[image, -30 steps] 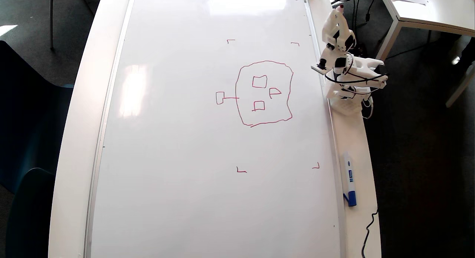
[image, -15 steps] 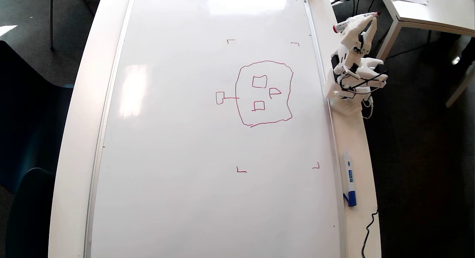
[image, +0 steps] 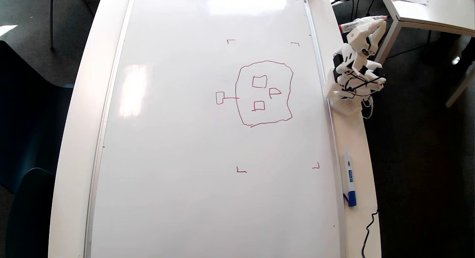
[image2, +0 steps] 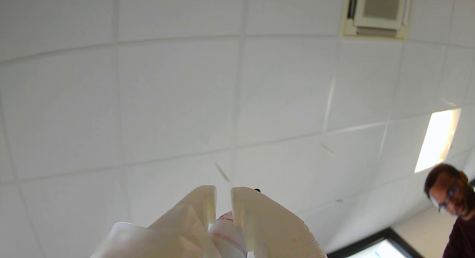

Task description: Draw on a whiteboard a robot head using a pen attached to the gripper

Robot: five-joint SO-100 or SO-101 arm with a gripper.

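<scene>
Two white fingers [image2: 259, 221] of our gripper [image: 373, 22] clamp the pen [image: 362, 23], which lies crosswise between them with its red tip [image: 386, 17] just past them, off the table's right edge in the overhead view. We see them aimed at the ceiling [image2: 178, 102] in the wrist view. Well left of the fingers, on the whiteboard [image: 178, 139], sits the robot head [image: 259, 92]; a blue-capped marker [image: 349, 179] lies far below them.

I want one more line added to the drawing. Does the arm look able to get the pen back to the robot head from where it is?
Probably yes: the end effector holds the pen raised off the whiteboard, and nothing lies between it and the robot head.
</scene>
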